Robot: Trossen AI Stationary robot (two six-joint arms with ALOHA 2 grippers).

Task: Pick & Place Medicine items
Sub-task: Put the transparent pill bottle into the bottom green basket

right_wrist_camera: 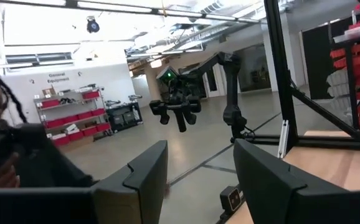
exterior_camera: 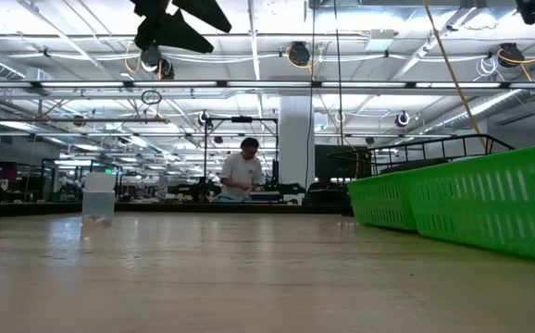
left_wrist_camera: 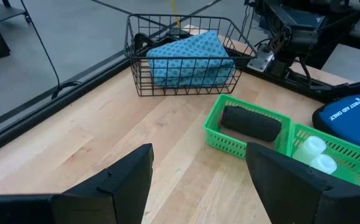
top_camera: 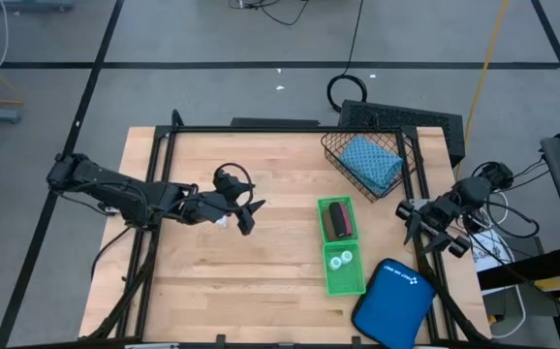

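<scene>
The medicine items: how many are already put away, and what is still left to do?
Done: a black roll and two white bottles lie in the green tray; the teal pouch sits in the wire basket.

In hand: nothing; the left gripper hovers open mid-table, and the right gripper waits open at the table's edge.

Left: one white bottle stands on the table.

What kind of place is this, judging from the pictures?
Probably a large robotics lab or workshop hall. A wooden table stands on a grey floor marked with black tape lines, long rows of ceiling lights run overhead, and another robot arm stands across the room near stocked shelves.
</scene>
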